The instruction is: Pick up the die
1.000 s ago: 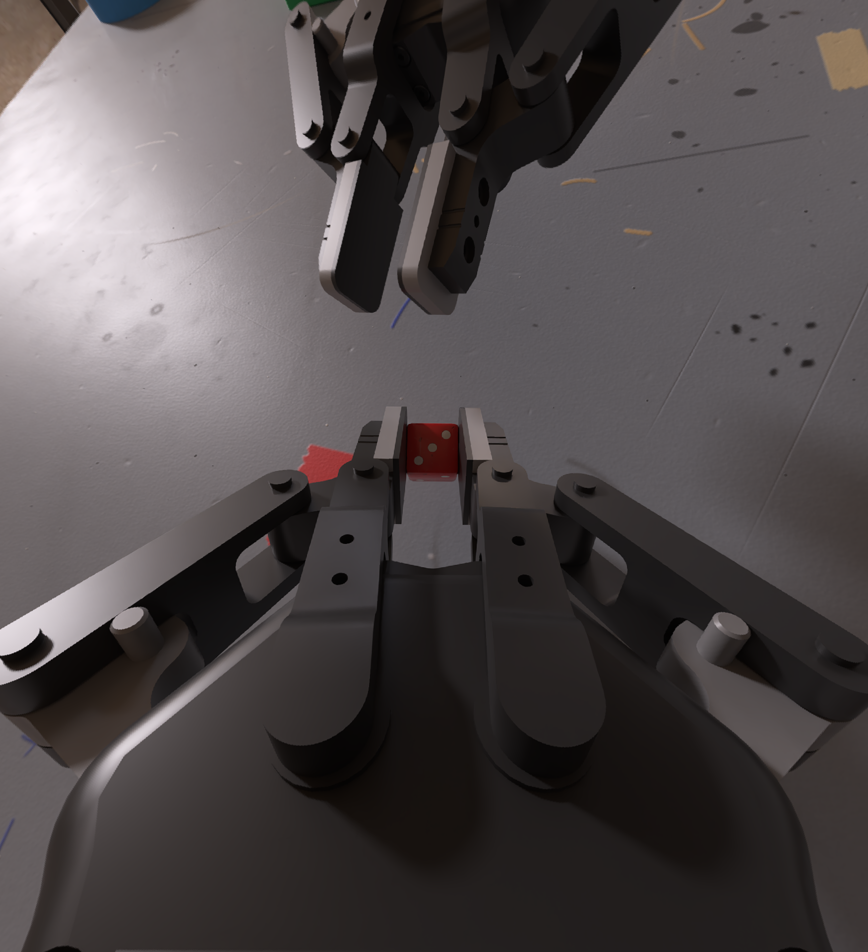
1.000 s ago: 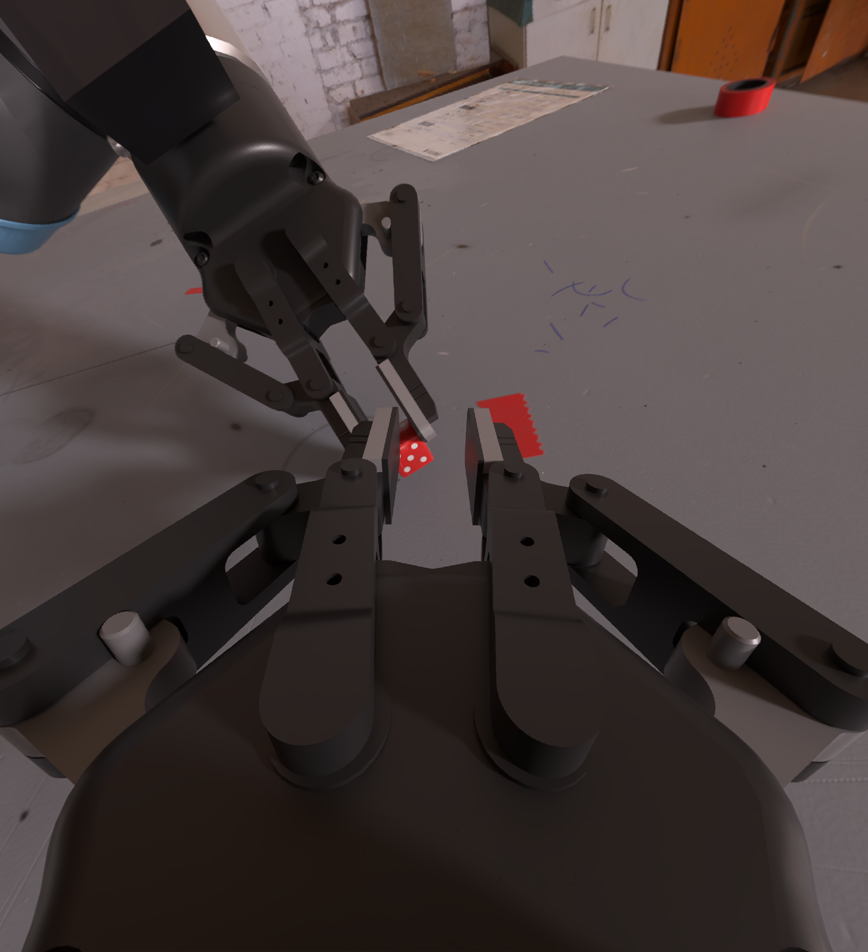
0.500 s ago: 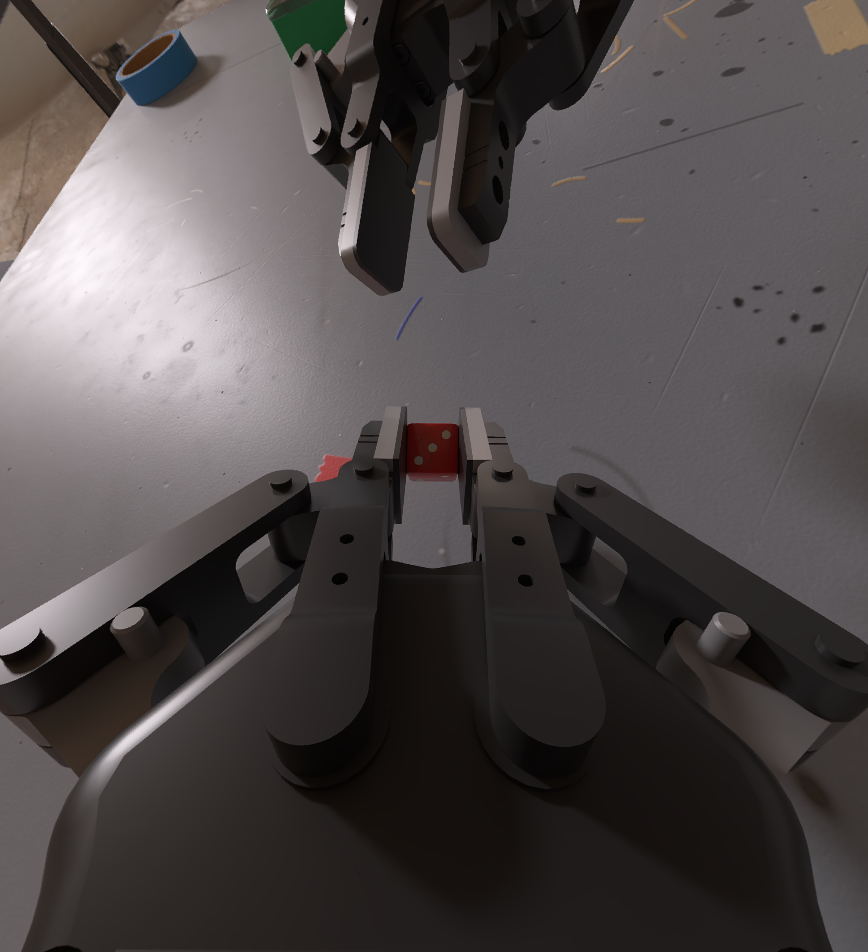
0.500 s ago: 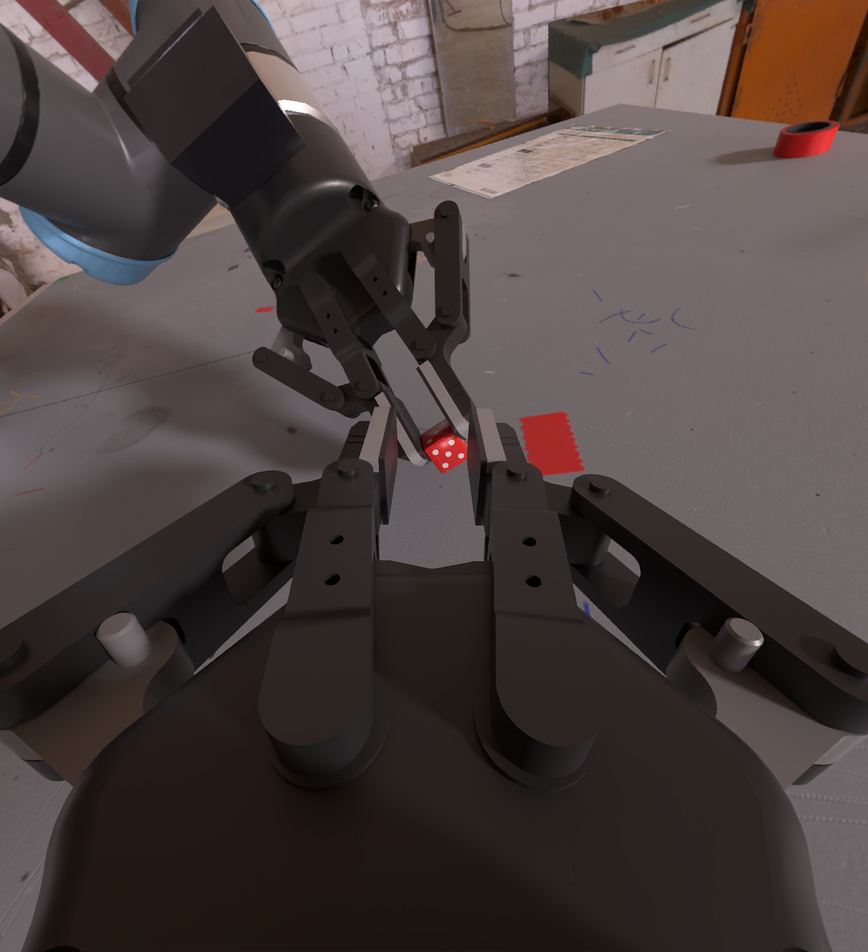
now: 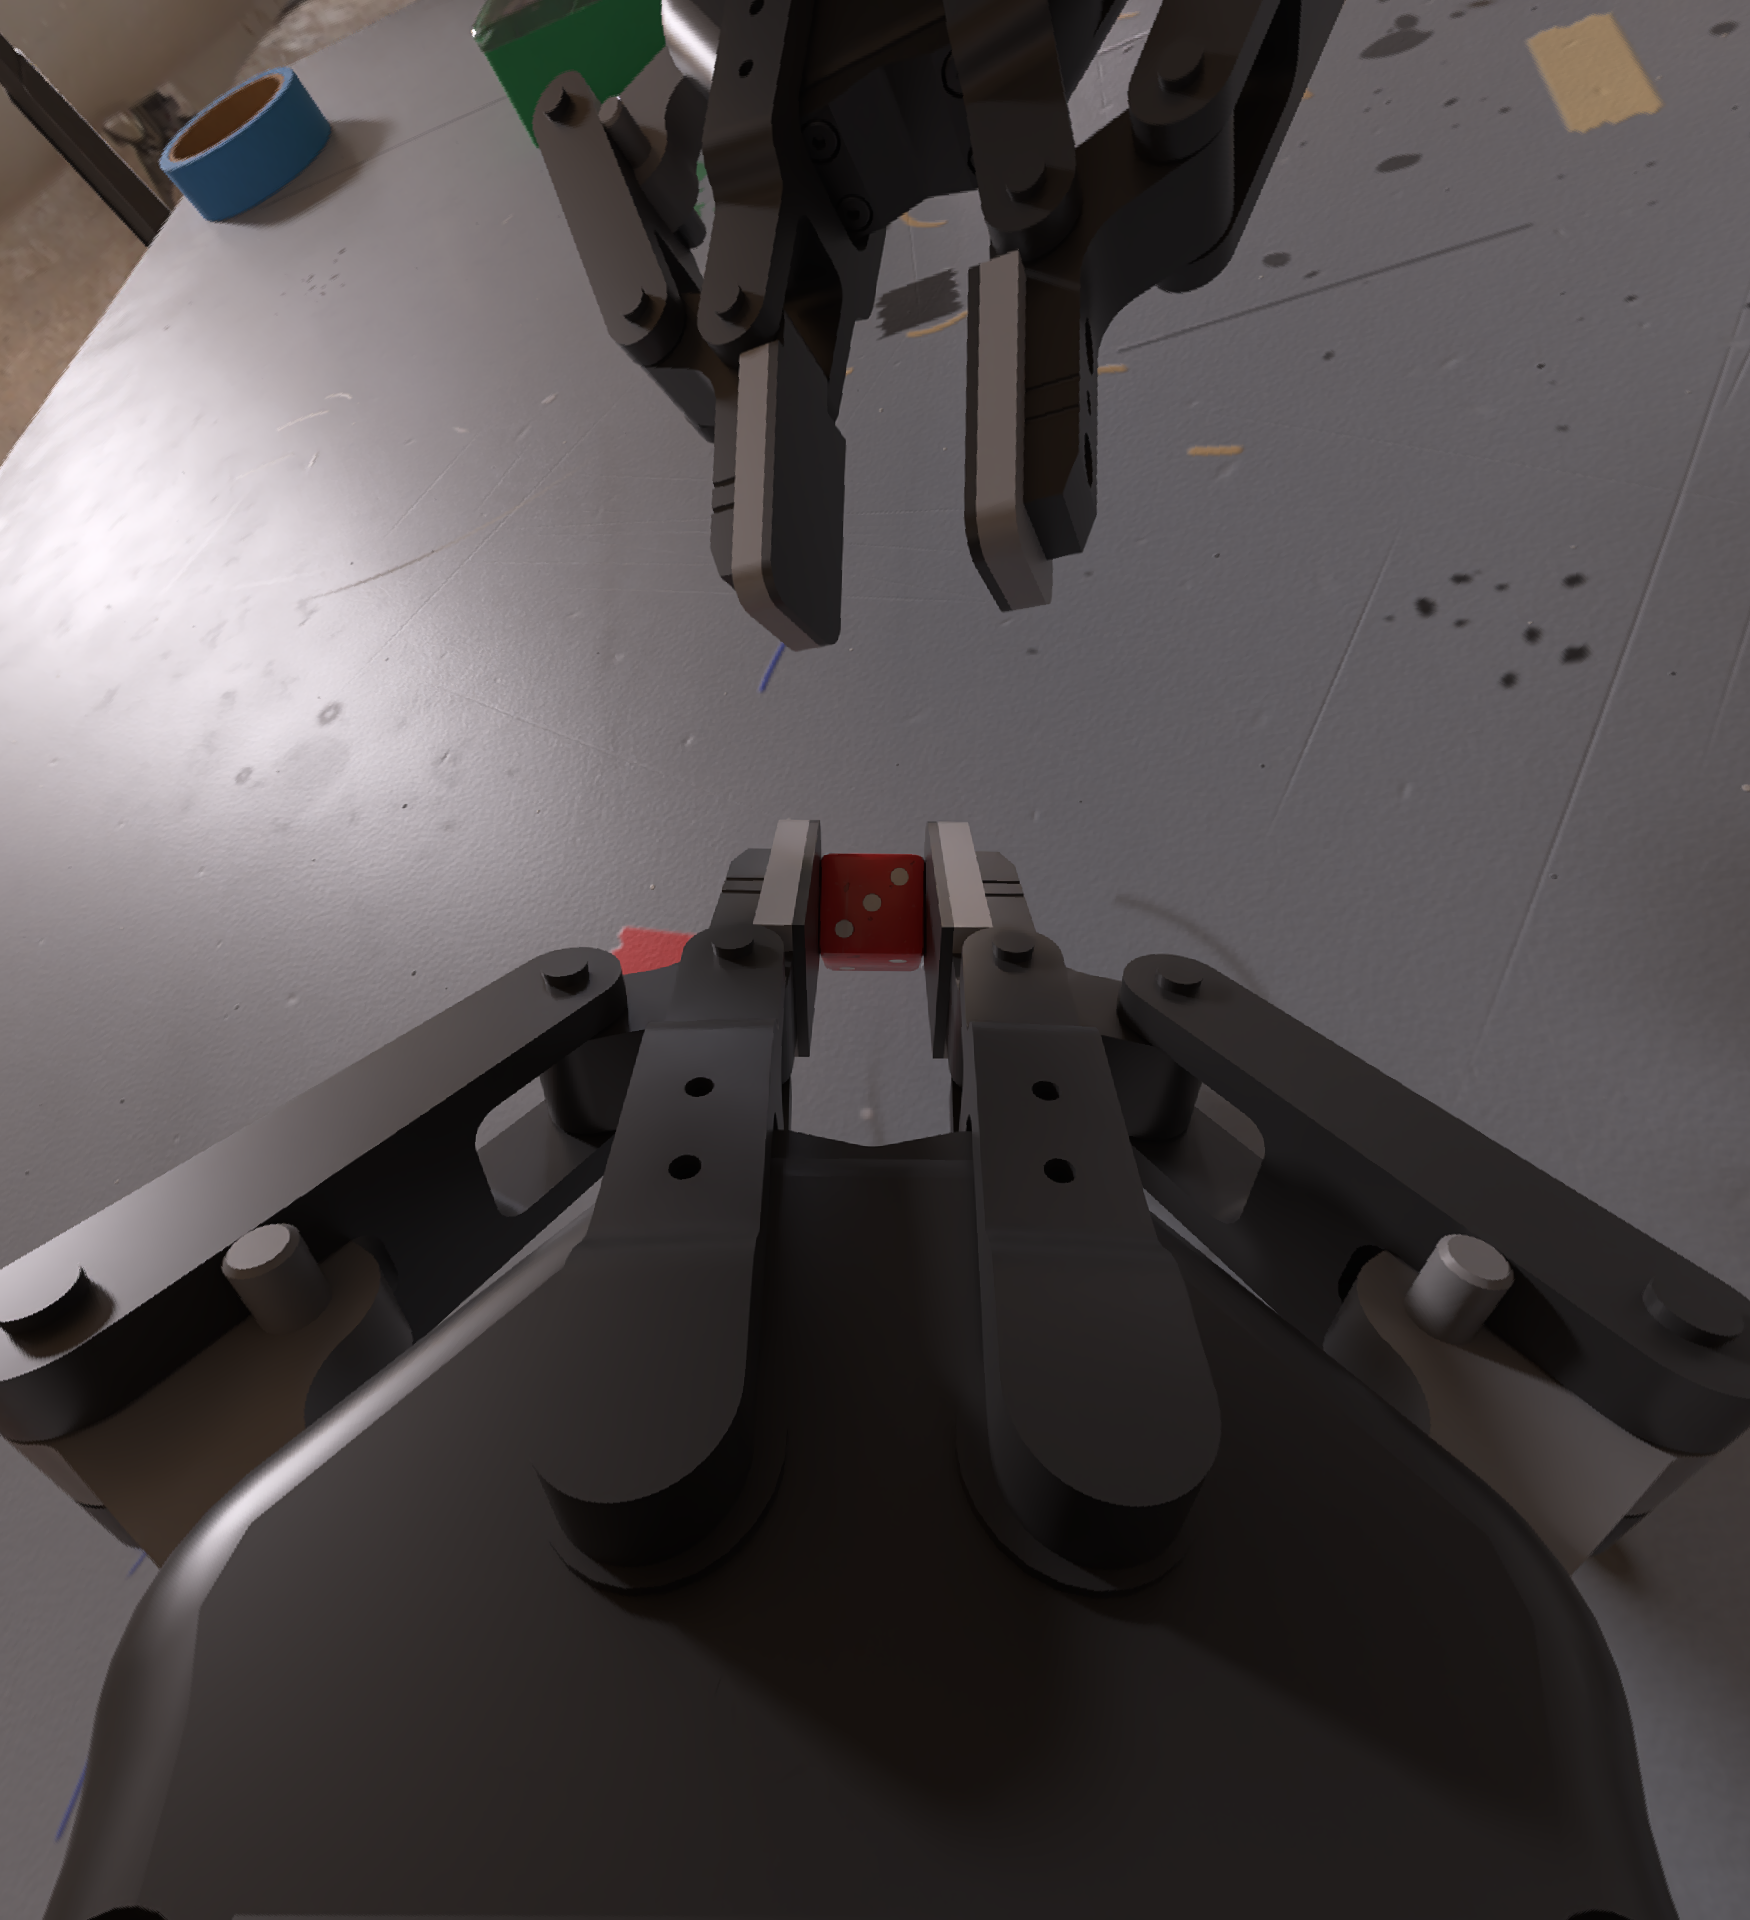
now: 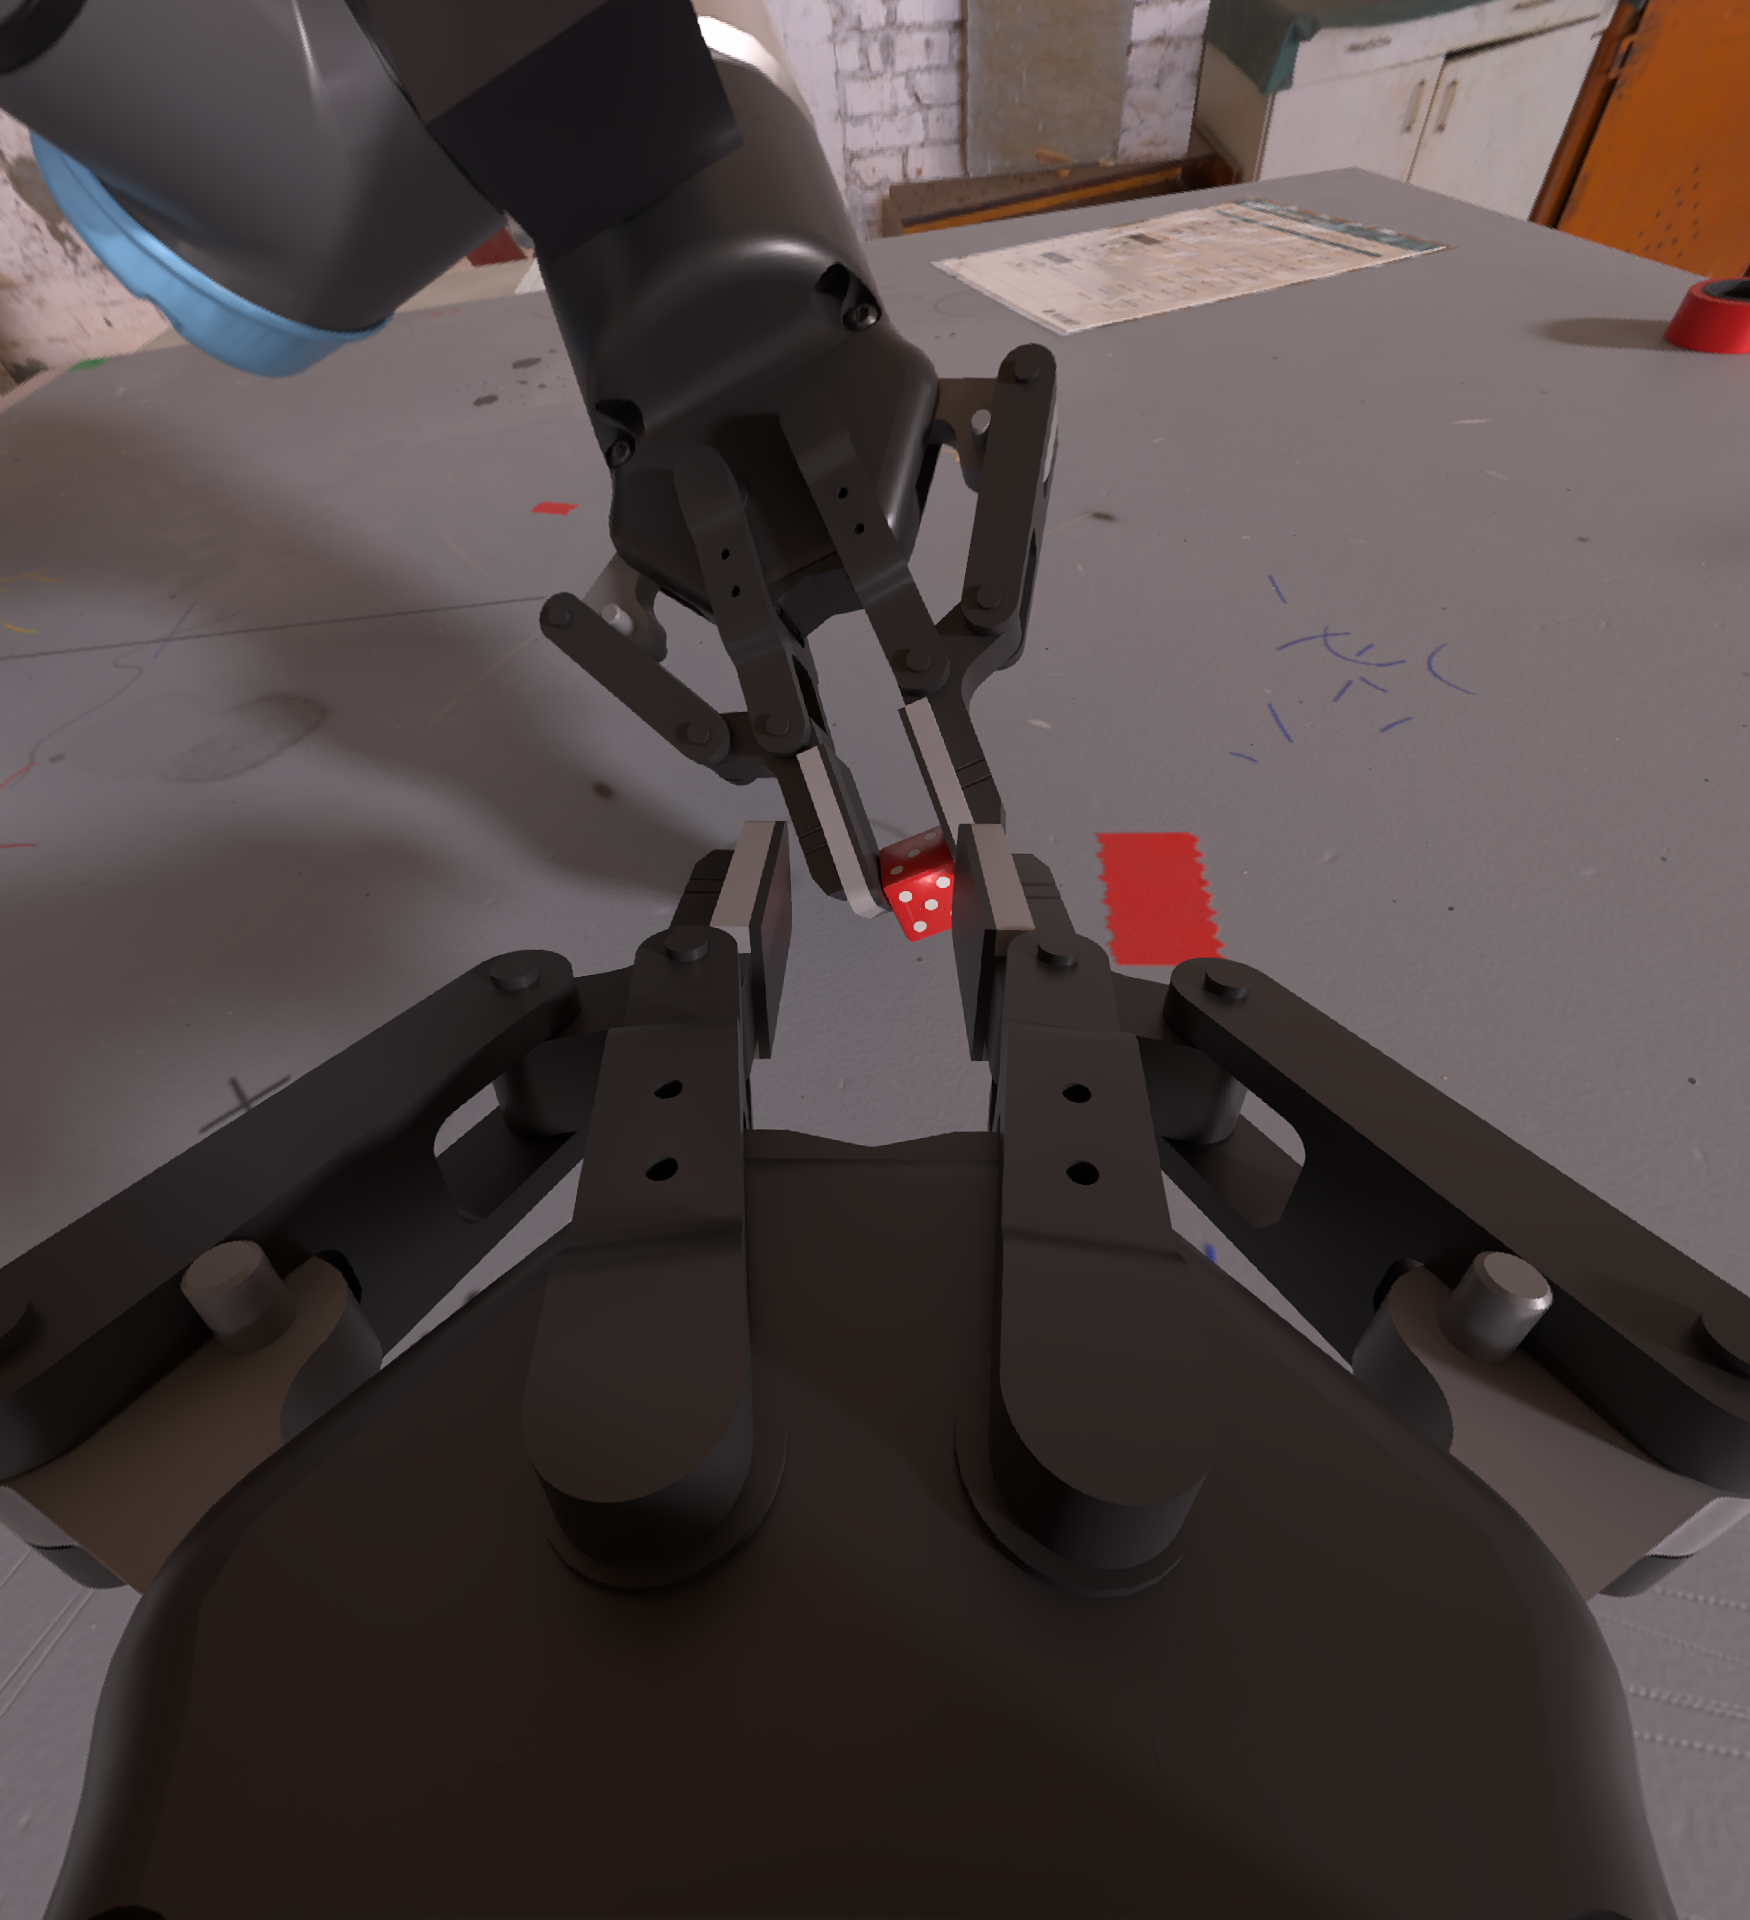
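The red die point(image 5: 871, 909) with white pips sits clamped between the pads of my left gripper point(image 5: 871, 894), which is shut on it. In the right wrist view the left gripper point(image 6: 918, 868) holds the die point(image 6: 918, 894) tilted, a little above the grey table point(image 6: 1370, 935). My right gripper point(image 6: 871, 883) is open and empty. In that view the die lines up close to its right fingertip. In the left wrist view the right gripper point(image 5: 902, 582) hangs beyond the die, fingers apart and pointing down toward it, with a clear gap to it.
A red tape patch point(image 6: 1157, 899) lies on the table just right of the die. A blue tape roll point(image 5: 247, 145) and a green box point(image 5: 580, 62) stand at one far edge. A red tape roll point(image 6: 1738, 312) and a paper sheet point(image 6: 1193, 260) lie at the other.
My left gripper has risen from the table, still shut on the die. The right gripper has turned to face it, and its fingers have spread wider.
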{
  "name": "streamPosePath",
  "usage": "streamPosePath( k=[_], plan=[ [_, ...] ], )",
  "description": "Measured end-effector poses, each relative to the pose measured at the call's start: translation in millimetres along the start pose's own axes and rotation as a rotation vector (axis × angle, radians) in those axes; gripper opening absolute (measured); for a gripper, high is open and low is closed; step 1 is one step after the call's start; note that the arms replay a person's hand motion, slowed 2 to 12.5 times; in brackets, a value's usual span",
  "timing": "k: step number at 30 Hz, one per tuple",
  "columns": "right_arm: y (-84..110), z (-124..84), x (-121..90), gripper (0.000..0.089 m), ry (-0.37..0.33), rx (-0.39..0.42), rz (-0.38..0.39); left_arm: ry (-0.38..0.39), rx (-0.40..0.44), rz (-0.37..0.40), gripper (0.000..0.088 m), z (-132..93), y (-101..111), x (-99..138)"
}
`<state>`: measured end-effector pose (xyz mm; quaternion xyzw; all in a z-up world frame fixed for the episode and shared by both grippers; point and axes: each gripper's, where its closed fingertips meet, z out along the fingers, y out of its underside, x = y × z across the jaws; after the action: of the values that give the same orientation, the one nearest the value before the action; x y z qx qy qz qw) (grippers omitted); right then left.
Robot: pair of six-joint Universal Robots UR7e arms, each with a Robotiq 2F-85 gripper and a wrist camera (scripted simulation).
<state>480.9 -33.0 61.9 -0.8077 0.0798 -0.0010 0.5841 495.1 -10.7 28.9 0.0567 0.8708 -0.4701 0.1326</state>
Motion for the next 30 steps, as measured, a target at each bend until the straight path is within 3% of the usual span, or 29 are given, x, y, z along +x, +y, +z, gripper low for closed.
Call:
streamPosePath(
  k=[9, 30],
  plan=[
    [4.9, 4, -4, 0.0316, -0.007, -0.045, -0.034, 0.031, 0.001, -0.003, 0.0177, 0, 0, 3],
    [12.6, 9, -4, 0.0306, -0.004, -0.111, -0.035, 0.049, -0.008, -0.028, 0.0177, 0, 1, 3]
  ],
)
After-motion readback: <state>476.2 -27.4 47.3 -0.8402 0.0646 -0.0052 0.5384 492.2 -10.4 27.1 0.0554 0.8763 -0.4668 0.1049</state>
